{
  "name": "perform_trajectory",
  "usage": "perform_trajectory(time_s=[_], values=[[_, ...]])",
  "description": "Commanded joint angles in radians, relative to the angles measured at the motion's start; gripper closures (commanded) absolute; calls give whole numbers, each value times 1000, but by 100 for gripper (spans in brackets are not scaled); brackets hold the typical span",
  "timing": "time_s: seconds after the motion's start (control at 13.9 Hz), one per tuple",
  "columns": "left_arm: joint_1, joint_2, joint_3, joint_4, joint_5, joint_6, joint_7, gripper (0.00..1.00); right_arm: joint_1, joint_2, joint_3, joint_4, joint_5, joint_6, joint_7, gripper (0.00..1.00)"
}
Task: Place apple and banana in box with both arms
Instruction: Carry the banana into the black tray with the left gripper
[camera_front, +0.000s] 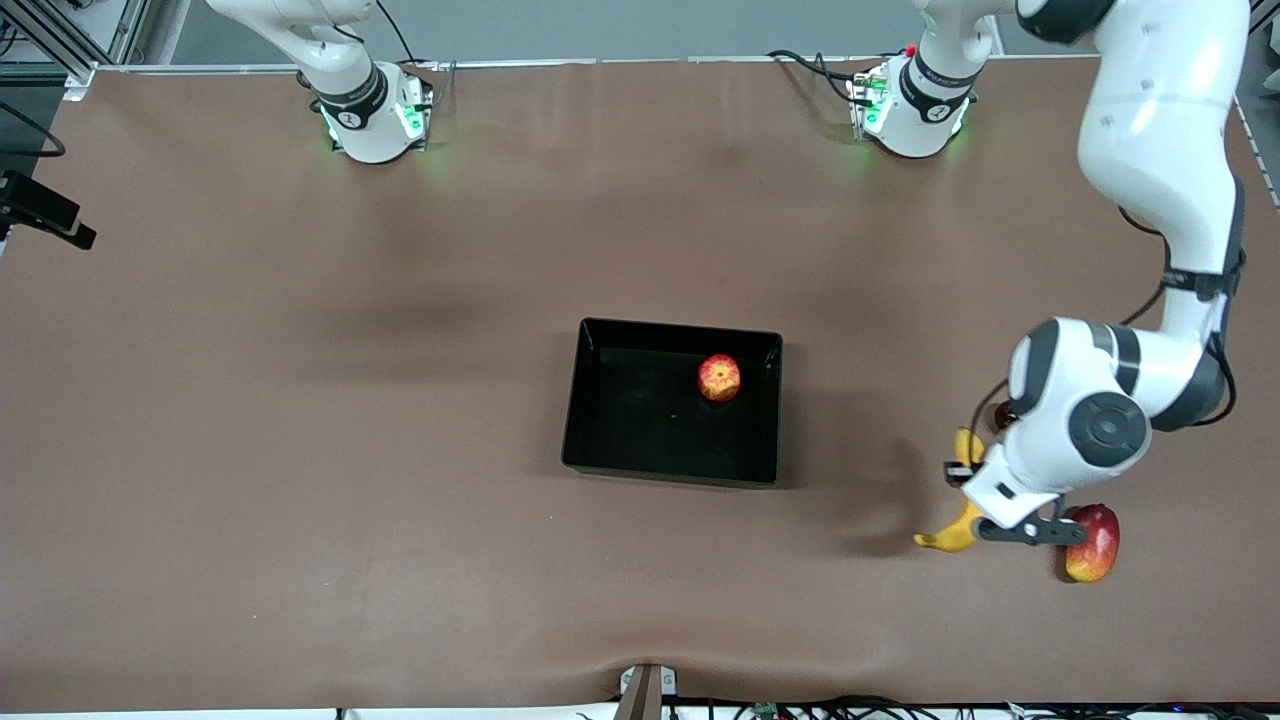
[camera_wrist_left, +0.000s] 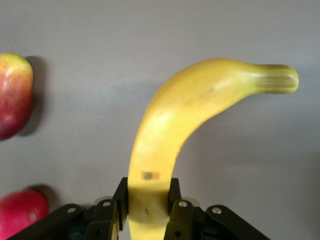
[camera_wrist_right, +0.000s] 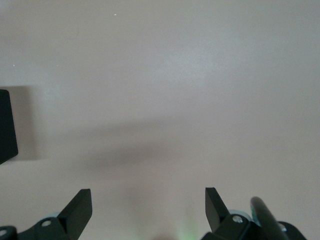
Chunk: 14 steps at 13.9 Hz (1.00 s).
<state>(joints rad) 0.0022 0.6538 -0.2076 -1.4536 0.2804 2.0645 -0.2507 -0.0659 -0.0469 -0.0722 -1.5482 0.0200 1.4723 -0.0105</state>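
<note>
The yellow banana (camera_front: 952, 538) is at the left arm's end of the table, partly hidden under the left arm's hand. My left gripper (camera_wrist_left: 148, 200) is shut on the banana (camera_wrist_left: 175, 120) near one end, above the table surface. The apple (camera_front: 719, 378), red with yellow streaks, lies in the black box (camera_front: 590, 400) at mid-table, in the corner toward the left arm's base. My right gripper (camera_wrist_right: 148, 205) is open and empty over bare table, with a corner of the box (camera_wrist_right: 7, 125) at the edge of its view. It is at the left edge of the front view.
A red-yellow mango-like fruit (camera_front: 1093, 542) lies close beside the left hand, and also shows in the left wrist view (camera_wrist_left: 12, 95). A pinkish-red round fruit (camera_wrist_left: 22, 212) lies near it, mostly under the arm in the front view. The brown table (camera_front: 300, 450) spreads around the box.
</note>
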Motion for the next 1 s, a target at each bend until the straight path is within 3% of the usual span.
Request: perform_trajectory(time_s=[0.0, 0.36, 0.65, 0.93], values=[[-94, -97, -16, -25, 2, -102, -131, 100, -26, 5, 11, 16, 25, -6, -9, 0], [-266, -109, -99, -22, 5, -127, -514, 100, -38, 5, 11, 14, 37, -7, -8, 0], [-442, 16, -96, 91, 2, -95, -726, 100, -41, 5, 11, 14, 38, -9, -8, 0], [-505, 85, -93, 114, 3, 35, -794, 100, -41, 7, 11, 14, 38, -9, -8, 0]])
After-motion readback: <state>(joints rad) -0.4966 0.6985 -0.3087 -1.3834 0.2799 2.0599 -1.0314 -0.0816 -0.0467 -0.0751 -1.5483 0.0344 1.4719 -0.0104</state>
